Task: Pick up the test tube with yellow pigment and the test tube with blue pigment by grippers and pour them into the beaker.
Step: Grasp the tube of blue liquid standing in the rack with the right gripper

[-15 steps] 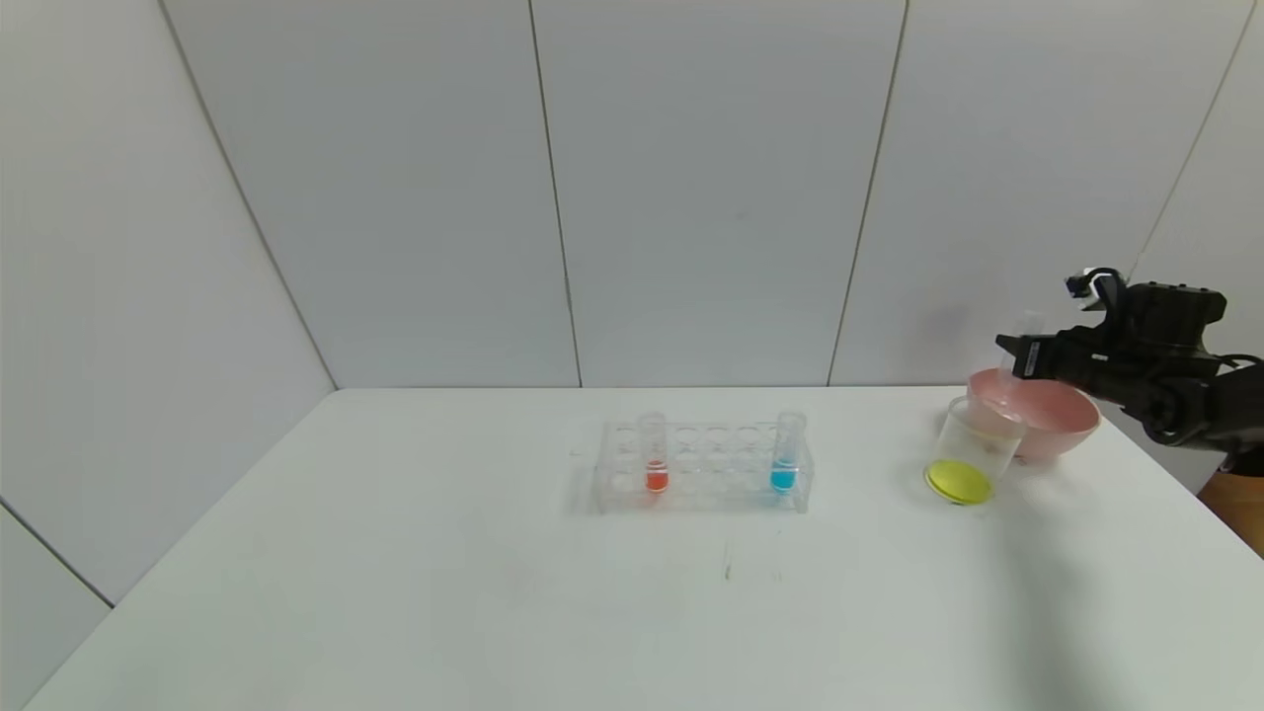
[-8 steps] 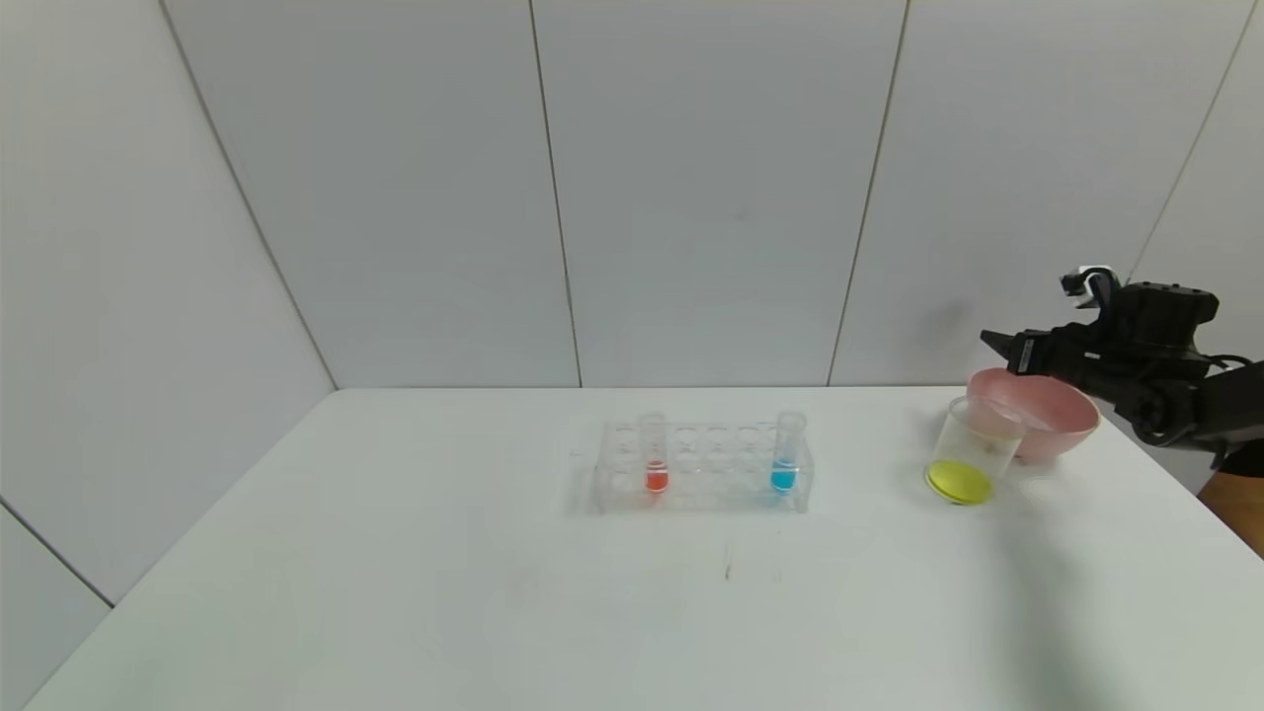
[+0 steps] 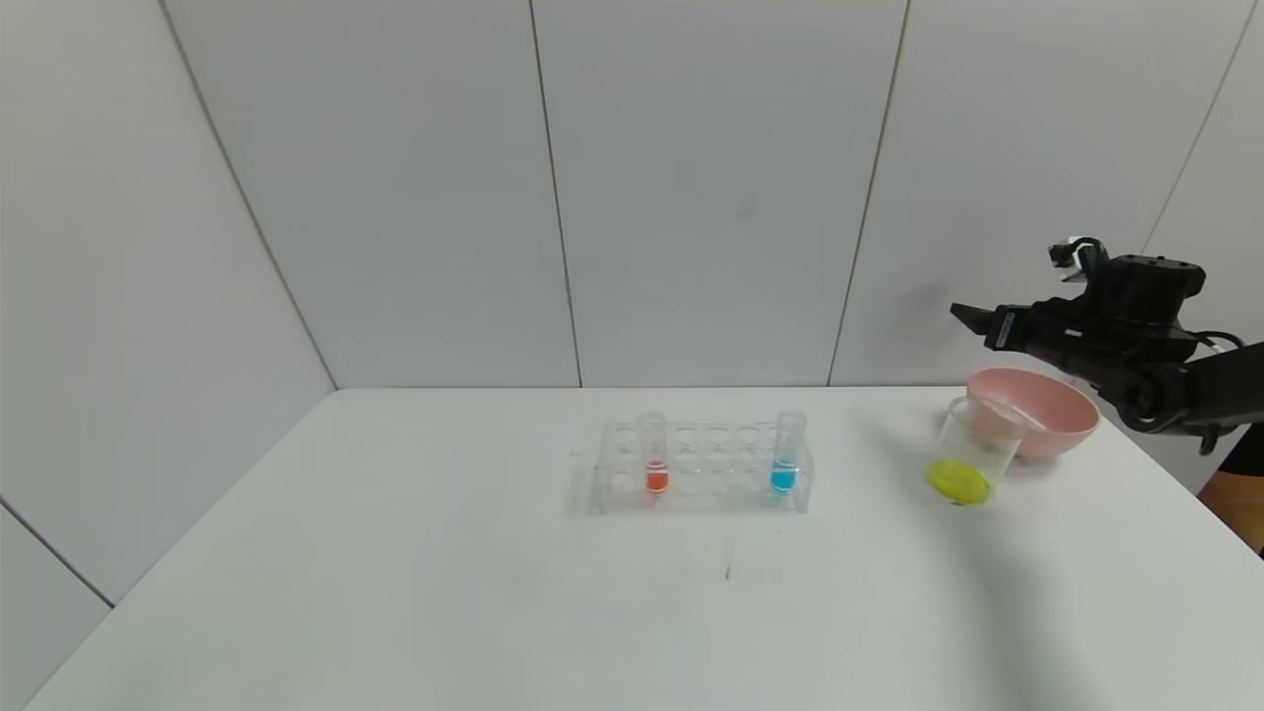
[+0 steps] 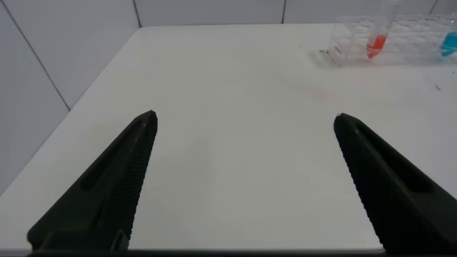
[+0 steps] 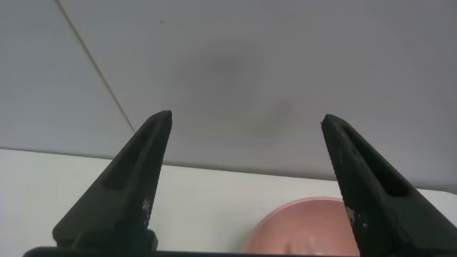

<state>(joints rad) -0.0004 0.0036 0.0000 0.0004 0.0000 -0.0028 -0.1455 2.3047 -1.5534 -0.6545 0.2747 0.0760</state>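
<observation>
The beaker (image 3: 976, 444) stands on the table at the right with yellow liquid in its bottom. The test tube with blue pigment (image 3: 785, 456) stands upright at the right end of the clear rack (image 3: 706, 464); it also shows in the left wrist view (image 4: 449, 43). A faint clear tube (image 3: 1017, 413), showing no yellow tint, seems to lie in the pink bowl (image 3: 1062, 425). My right gripper (image 3: 973, 321) is open and empty, in the air above the bowl and beaker. My left gripper (image 4: 243, 118) is open and empty, well above the table's left part, outside the head view.
A red-tinted tube (image 3: 654, 459) stands at the rack's left end. The pink bowl stands right behind the beaker, near the table's right edge, and shows below my right jaws (image 5: 307, 228). White wall panels close the back of the table.
My right gripper held a clear tube above the bowl one second ago. It has let go of it, and has risen and moved a little left, empty.
</observation>
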